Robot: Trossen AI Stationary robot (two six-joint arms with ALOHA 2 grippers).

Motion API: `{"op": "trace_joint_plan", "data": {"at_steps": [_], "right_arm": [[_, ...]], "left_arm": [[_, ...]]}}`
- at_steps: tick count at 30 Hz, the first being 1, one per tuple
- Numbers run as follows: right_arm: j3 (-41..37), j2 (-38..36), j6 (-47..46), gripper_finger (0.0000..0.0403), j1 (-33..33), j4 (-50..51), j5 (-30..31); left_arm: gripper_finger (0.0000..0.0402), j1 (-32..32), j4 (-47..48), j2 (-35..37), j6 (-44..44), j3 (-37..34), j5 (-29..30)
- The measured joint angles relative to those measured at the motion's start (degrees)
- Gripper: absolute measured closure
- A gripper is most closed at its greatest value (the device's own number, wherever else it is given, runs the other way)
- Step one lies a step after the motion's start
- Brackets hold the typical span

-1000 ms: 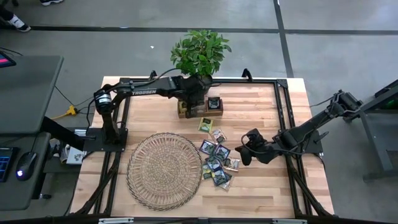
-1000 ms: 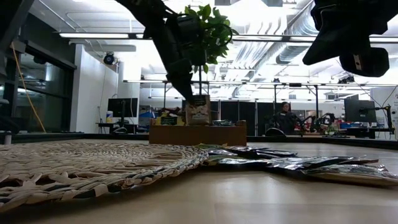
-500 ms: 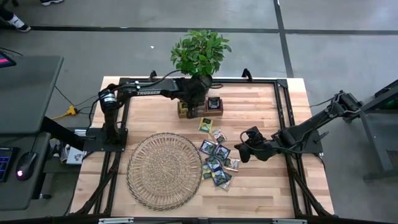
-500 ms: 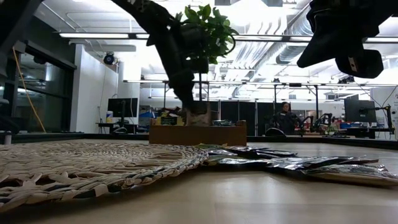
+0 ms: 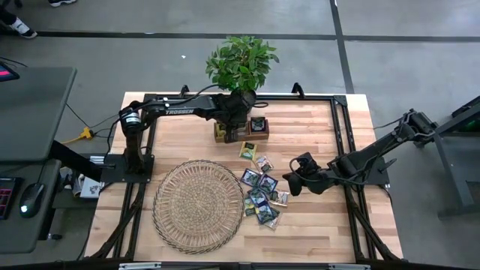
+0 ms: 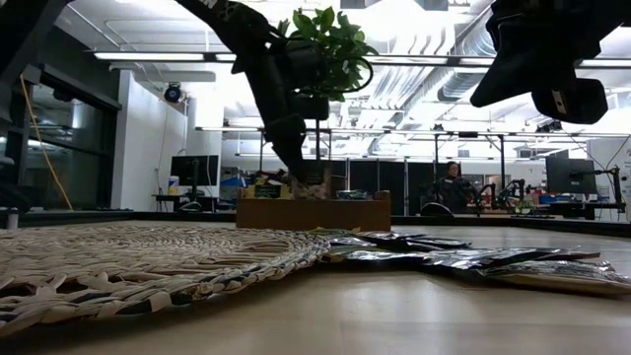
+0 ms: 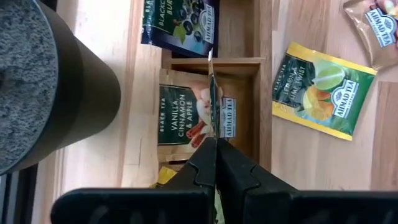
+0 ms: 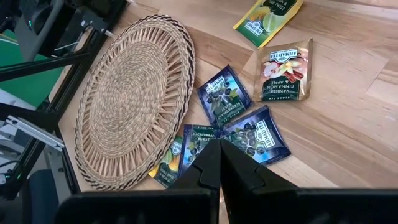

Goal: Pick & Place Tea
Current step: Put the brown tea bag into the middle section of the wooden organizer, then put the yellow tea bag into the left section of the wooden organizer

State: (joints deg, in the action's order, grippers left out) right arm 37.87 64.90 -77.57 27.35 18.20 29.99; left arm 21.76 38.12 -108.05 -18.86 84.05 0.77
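Over the wooden tray (image 5: pixel 241 129), the left gripper (image 7: pixel 215 144) has lowered, clamping a pale sachet (image 7: pixel 211 93); the right gripper (image 5: pixel 294 178) stays clenched, empty.

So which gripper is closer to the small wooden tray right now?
The left. The left gripper hangs directly over the wooden tray, shut on a tea sachet held edge-on above a compartment. The right gripper hovers further away, beside the loose sachets.

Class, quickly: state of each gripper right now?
Left gripper: shut on a thin tea sachet, edge-on over the brown wooden tray.
Right gripper: shut, holding nothing.
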Motion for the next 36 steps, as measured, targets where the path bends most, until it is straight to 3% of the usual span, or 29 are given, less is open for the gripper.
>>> {"op": "trace_joint_plan", "data": {"at_steps": [15,26,29,32,36], "right_arm": [[0.0,0.0,-0.2,0.0403,0.0,0.0,0.1],[0.0,0.1,-0.6,0.0399,0.0,0.0,0.1],[0.0,0.4,0.9,0.0401,0.0,-1.0,1.3],[0.0,1.8,5.8,0.0402,-0.9,-5.7,2.7],[0.0,6.8,11.7,0.0402,-4.7,-13.7,2.0]], "left_arm": [[0.0395,0.0,-0.6,0.0,-0.4,0.0,-0.2],[0.029,0.0,0.2,0.0,-2.0,0.0,-0.2],[0.0278,0.0,2.6,0.0,-1.4,0.3,-0.3],[0.0286,0.0,3.8,0.2,1.6,0.5,-0.7],[0.0332,-0.4,5.8,0.7,5.3,0.5,-6.7]]}}
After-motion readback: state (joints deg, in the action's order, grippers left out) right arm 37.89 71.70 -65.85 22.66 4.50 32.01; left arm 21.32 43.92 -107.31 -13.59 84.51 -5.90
